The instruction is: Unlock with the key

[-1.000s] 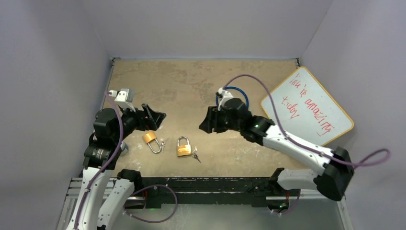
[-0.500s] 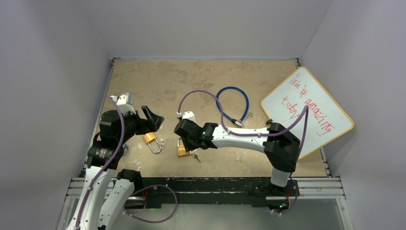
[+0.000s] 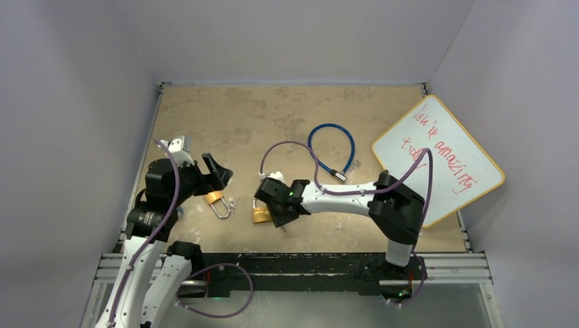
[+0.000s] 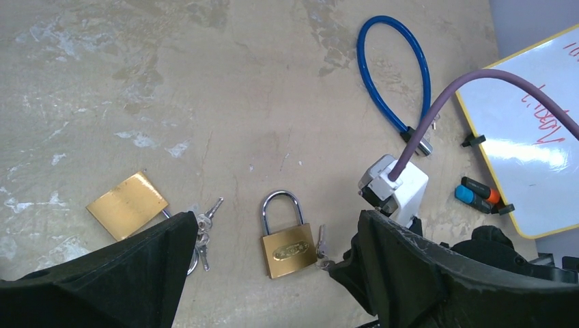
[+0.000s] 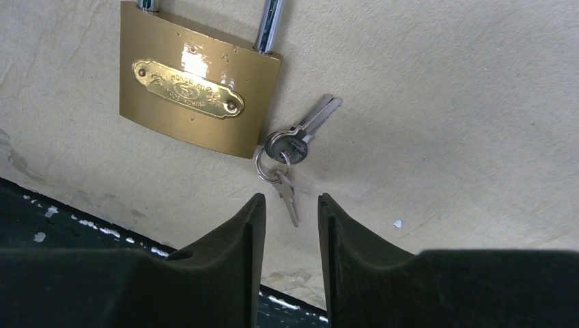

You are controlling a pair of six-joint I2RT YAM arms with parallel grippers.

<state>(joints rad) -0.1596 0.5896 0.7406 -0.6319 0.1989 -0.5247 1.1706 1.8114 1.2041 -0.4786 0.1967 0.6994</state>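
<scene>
Sweeping in from the far right of the brass padlock [image 5: 198,96], the right gripper [image 5: 287,205] is now hanging low over the padlock's near right corner, its fingers narrowing as it arrives. The left gripper [image 4: 275,225] is waiting to the left of the padlock, much where it was, with its fingers spread wide and holding nothing.

The padlock is lying flat on the table [image 3: 287,109], shackle closed, and the bunch of keys [image 5: 293,147] is resting on its ring just beside the padlock's lower right corner. One key is pointing away from the padlock and the other is pointing toward the gripper. The right fingers are standing a little apart, straddling the tip of that nearer key without clamping it.

By the look of it, the step in hand is picking up the key, and unlocking is not yet starting. Next, the fingers are probably needing to drop onto the flat key and pinch it firmly enough to lift it off the table
</scene>
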